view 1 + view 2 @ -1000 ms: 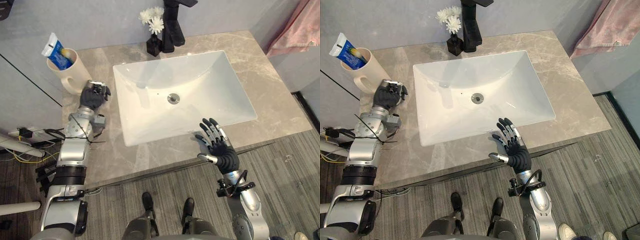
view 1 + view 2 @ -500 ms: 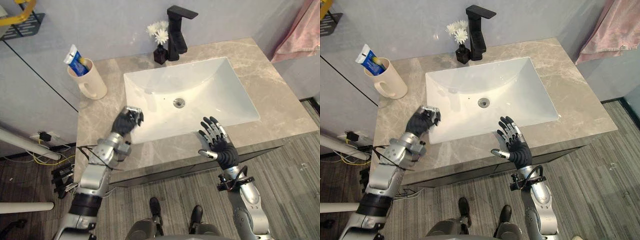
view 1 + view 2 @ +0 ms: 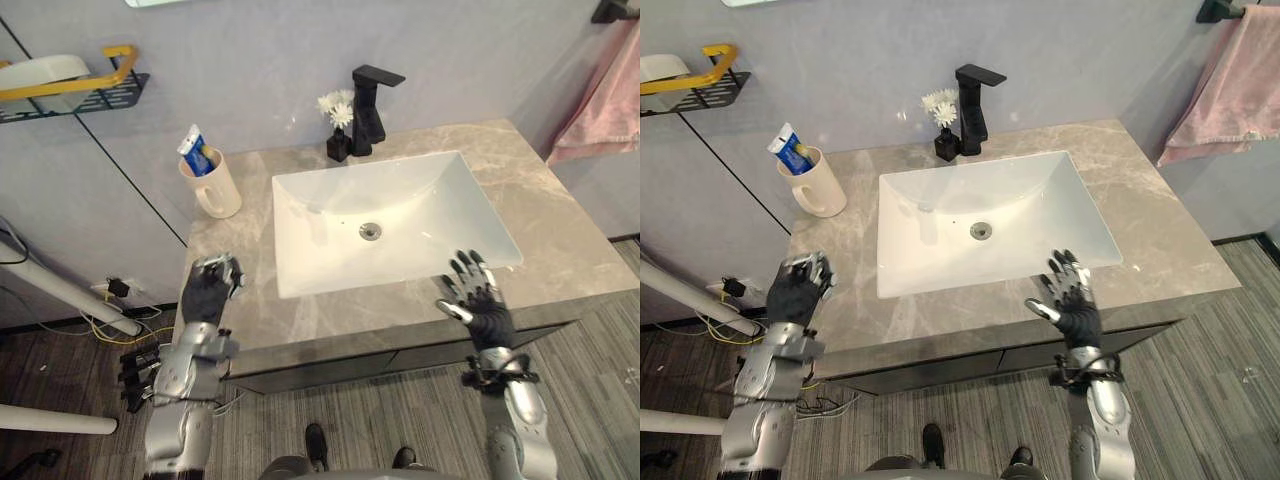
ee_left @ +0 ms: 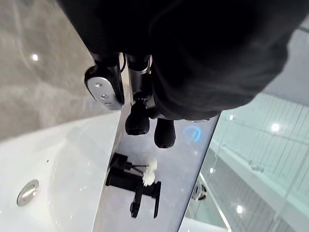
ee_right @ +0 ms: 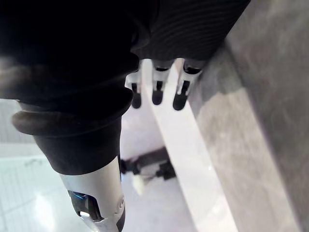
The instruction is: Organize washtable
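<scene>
A: Left eye view: our left hand (image 3: 208, 290) hangs curled and empty at the counter (image 3: 340, 308) edge; our right hand (image 3: 478, 303) spreads its fingers, holding nothing.
B: We count one mug (image 3: 215, 190), one tube (image 3: 195, 148) upright in it, well beyond the left fingers; we judge it parked clear of the basin (image 3: 400, 200).
A: Right eye view: one vase (image 3: 943, 147), one tap (image 3: 972, 105), far past both hands' fingers.
B: Wrist views agree: left fingers (image 4: 137, 121) curled, right ones (image 5: 156, 92) straight.

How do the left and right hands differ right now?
The left hand has its fingers curled; the right hand has its fingers straight and spread. The left hand is at the marble counter's front left corner, the right hand near the sink's front right corner. Both hold nothing.
</scene>
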